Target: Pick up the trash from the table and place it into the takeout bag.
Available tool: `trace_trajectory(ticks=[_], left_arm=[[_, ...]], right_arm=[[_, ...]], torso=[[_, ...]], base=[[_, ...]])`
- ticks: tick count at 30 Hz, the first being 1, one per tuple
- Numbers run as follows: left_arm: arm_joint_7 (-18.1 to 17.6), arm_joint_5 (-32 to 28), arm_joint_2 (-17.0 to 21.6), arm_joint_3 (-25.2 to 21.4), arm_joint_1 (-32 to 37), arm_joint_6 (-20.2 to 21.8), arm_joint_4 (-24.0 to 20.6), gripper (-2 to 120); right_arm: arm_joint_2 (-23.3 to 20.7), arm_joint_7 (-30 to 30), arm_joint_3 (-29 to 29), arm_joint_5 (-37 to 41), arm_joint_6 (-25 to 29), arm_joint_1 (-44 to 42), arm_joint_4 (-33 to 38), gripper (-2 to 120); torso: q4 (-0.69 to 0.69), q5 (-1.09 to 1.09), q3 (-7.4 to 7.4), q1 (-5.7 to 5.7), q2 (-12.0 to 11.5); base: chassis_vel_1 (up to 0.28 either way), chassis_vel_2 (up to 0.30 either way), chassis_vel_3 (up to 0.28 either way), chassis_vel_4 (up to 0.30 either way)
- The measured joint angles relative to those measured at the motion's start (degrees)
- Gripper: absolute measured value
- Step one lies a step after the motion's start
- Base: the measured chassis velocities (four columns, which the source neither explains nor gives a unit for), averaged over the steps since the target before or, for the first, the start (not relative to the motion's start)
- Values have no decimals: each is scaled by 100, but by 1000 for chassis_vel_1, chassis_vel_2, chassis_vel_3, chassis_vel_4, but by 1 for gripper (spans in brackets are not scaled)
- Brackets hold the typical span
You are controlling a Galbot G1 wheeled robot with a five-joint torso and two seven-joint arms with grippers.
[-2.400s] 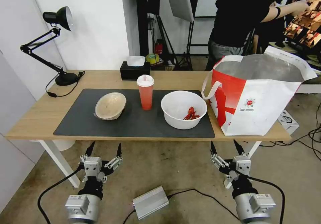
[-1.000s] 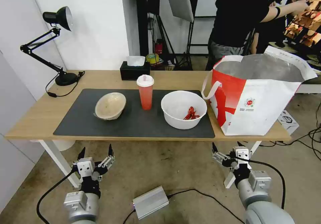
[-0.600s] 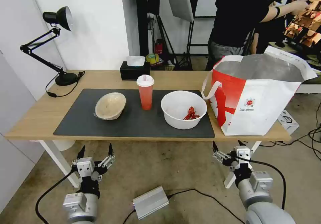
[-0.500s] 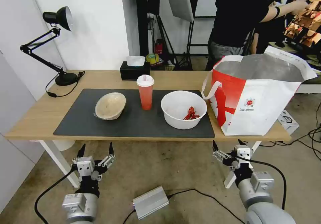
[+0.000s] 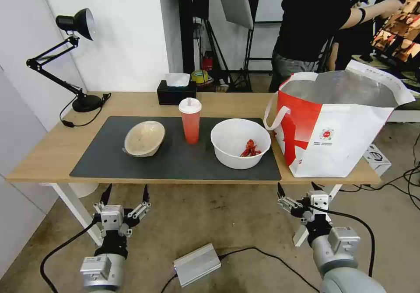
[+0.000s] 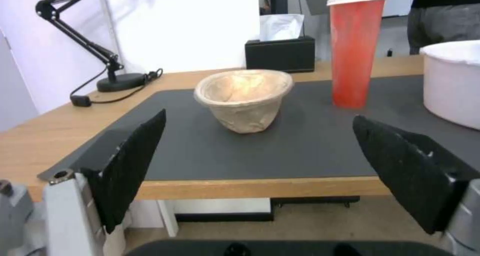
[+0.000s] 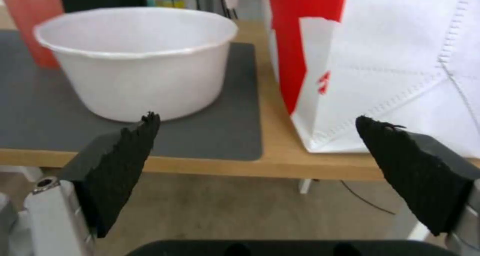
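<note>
On the table (image 5: 43,153), three pieces of trash stand on the dark mat (image 5: 175,162): a beige paper bowl (image 5: 144,138) (image 6: 243,92), an orange-red cup with a white lid (image 5: 190,120) (image 6: 355,45), and a white bowl with red scraps (image 5: 240,143) (image 7: 135,57). The takeout bag (image 5: 341,122) (image 7: 380,60) stands open at the table's right end, beside the white bowl. My left gripper (image 5: 124,192) (image 6: 255,136) hangs open below the front edge, facing the beige bowl. My right gripper (image 5: 296,189) (image 7: 257,136) is open below the edge, facing the gap between white bowl and bag.
A black desk lamp (image 5: 81,96) stands at the back left and a black tissue box (image 5: 176,92) behind the cup. A silver box (image 5: 197,264) and cables lie on the floor between my arms. White table legs (image 5: 76,210) flank the grippers. A person stands behind the bag.
Over the last seconds both grippers shifted slightly at about the same height, and the right wrist turned. In the last half second they barely moved. Table items stayed put.
</note>
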Motion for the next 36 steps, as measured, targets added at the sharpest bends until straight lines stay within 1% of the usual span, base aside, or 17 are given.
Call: trace_trajectory(ticks=[9, 13, 14, 16, 17, 20, 21, 25, 26, 29, 30, 31, 32, 33, 36], left_arm=[[-6, 3, 3, -50, -3, -5, 16, 100], [-8, 2, -4, -53, -10, -5, 26, 100], [-8, 2, -4, -53, -10, -5, 26, 100], [-9, 2, -6, -54, -16, -5, 41, 100], [-9, 2, -6, -54, -16, -5, 41, 100], [-12, 2, -15, -56, -19, -4, 48, 100], [-12, 2, -15, -56, -19, -4, 48, 100], [-13, 34, -41, -69, -19, -4, 46, 100], [-13, 34, -41, -69, -19, -4, 46, 100], [-12, 82, -80, -64, -18, 5, 42, 100], [-11, 144, -143, -49, -18, 8, 42, 100], [-12, 161, -162, -46, -18, 8, 42, 100], [-12, 161, -162, -46, -18, 8, 42, 100], [-11, 186, -184, -40, -18, 9, 42, 100], [-10, 218, -202, -32, -16, 9, 37, 100]], right_arm=[[-103, -176, -185, 87, 320, -35, 86, 100], [-256, -471, -217, 147, 622, -39, 153, 100], [-256, -471, -217, 147, 622, -39, 153, 100], [-410, -660, -206, 216, 823, -9, 206, 100], [-410, -660, -206, 216, 823, -9, 206, 100], [-785, -804, -181, 460, 940, 170, 296, 100], [-785, -804, -181, 460, 940, 170, 296, 100], [-1576, -863, -97, 1096, 950, 639, 363, 100], [-1576, -863, -97, 1096, 950, 639, 363, 100], [-2175, -863, -10, 1553, 964, 944, 363, 100], [-2702, -907, 28, 1902, 1062, 1216, 292, 100], [-2820, -916, 28, 1979, 1076, 1305, 264, 100], [-2820, -916, 28, 1979, 1076, 1305, 264, 100], [-2980, -961, 28, 2057, 1093, 1465, 211, 100], [-3281, -1070, -6, 2279, 1109, 1882, 50, 100]], torso=[[0, 0, 0, 0, 0], [0, 0, 0, 0, 0], [0, 0, 0, 0, 0], [0, 0, 0, 0, 0], [0, 0, 0, 0, 0], [0, 1, 0, 0, 0], [0, 1, 0, 0, 0], [0, 2, 0, 0, 0], [0, 2, 0, 0, 0], [0, 2, 0, 0, 0], [0, 2, 0, 0, 0], [0, 2, 0, 0, 0], [0, 2, 0, 0, 0], [0, 1, 0, 0, 0], [-1, 2, 0, 0, 0]], base=[[0, 0, 0, 0], [0, 0, 0, 0], [0, 0, 0, 0], [0, 0, 0, 0], [0, 0, 0, 0], [0, 0, 0, 0], [0, 0, 0, 0], [0, 0, 0, 0], [0, 0, 0, 0], [0, 0, 0, 0], [0, 0, 0, 0], [0, 0, 0, 0], [0, 0, 0, 0], [0, 0, 0, 0], [0, 0, 0, 0]])
